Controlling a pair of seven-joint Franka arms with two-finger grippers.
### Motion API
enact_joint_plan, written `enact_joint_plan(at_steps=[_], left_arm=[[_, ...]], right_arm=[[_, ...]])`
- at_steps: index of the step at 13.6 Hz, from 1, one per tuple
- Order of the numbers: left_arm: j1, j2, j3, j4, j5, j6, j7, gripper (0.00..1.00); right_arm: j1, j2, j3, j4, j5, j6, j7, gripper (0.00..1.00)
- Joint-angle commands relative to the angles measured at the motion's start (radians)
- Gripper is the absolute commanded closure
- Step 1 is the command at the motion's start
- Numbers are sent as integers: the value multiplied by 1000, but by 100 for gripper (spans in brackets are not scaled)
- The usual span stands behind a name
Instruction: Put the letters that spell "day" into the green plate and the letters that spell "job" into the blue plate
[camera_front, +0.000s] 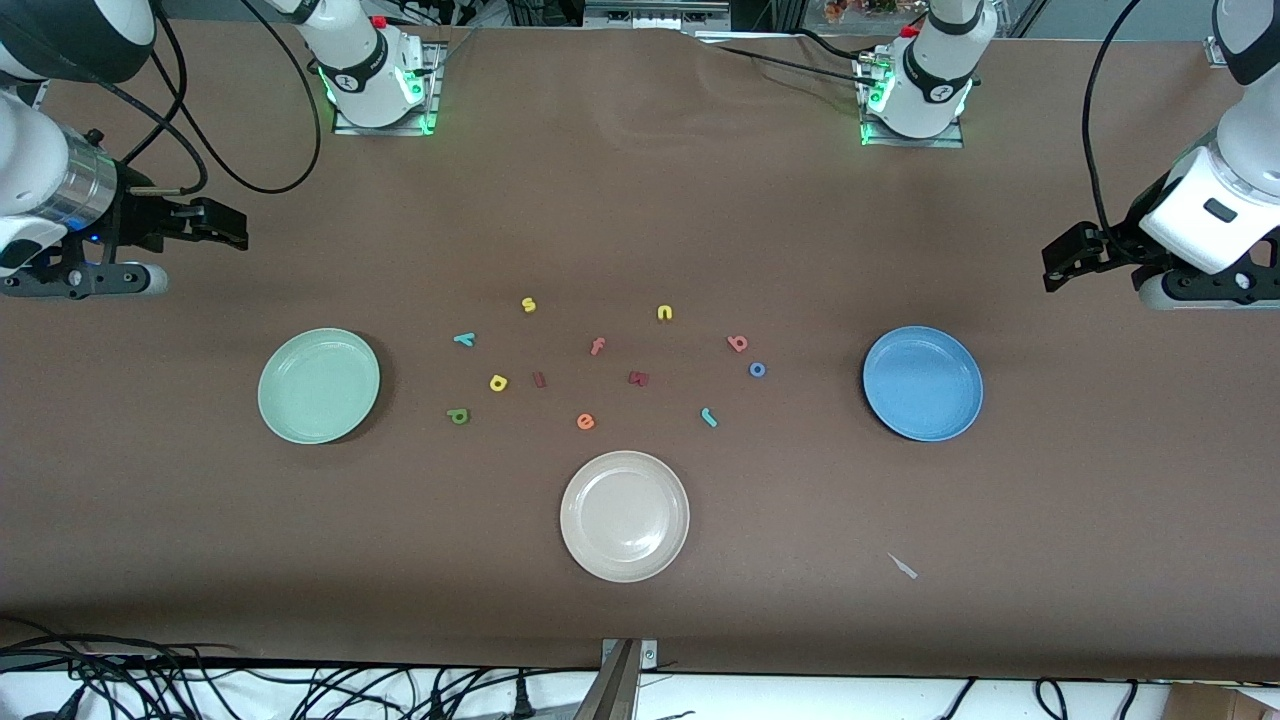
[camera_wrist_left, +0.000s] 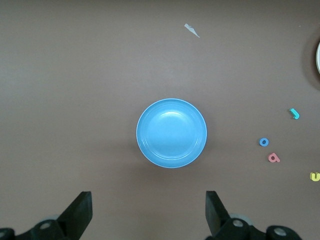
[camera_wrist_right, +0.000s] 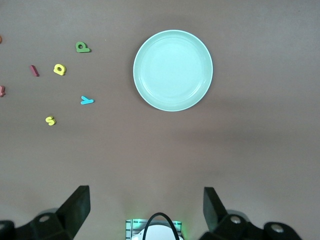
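Nothing had yet been sorted: the green plate (camera_front: 318, 385) and the blue plate (camera_front: 922, 382) both lay bare on the brown worktop (camera_front: 640, 200), and all six wanted letters sat loose between them, so every placement was left to do.

Taking the cream-white plate (camera_front: 624, 515) as the landmark, the "day" letters lay farther from the front camera than it and toward the green plate: the dark green d (camera_front: 458, 415), the yellow a (camera_front: 498, 382) and the teal y (camera_front: 464, 339). The "job" letters lay toward the blue plate: the teal j (camera_front: 709, 417), the blue o (camera_front: 757, 369) and the salmon-red b (camera_front: 738, 343). Among them sat letters not wanted: a yellow s (camera_front: 528, 304), a yellow n (camera_front: 665, 313), an orange f (camera_front: 597, 346), an orange e (camera_front: 585, 421) and two dark red letters (camera_front: 638, 378).

The right gripper (camera_front: 215, 228) hung over bare worktop at its own end, past the green plate, jaws wide and holding nothing. The left gripper (camera_front: 1068, 258) waited likewise past the blue plate, jaws wide and empty
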Motion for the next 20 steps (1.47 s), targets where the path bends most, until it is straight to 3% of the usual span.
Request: enact_joint_plan(at_steps=[1,11,16,20], left_arm=[[0,2,0,12,-8,-12,16,0],[-9,27,-3,14,-18,-15,13,0],[-110,129,-3,24,-21,-9,4,0],[-190,244,-3,56,-21,42,-146,0]], right_arm=[[-8,1,4,9,8,-5,-11,0],[-8,3,4,9,10,-6,-13,0],[-8,3,1,4,35,-1,-10,0],[-8,3,0,2,33,17,-8,0]])
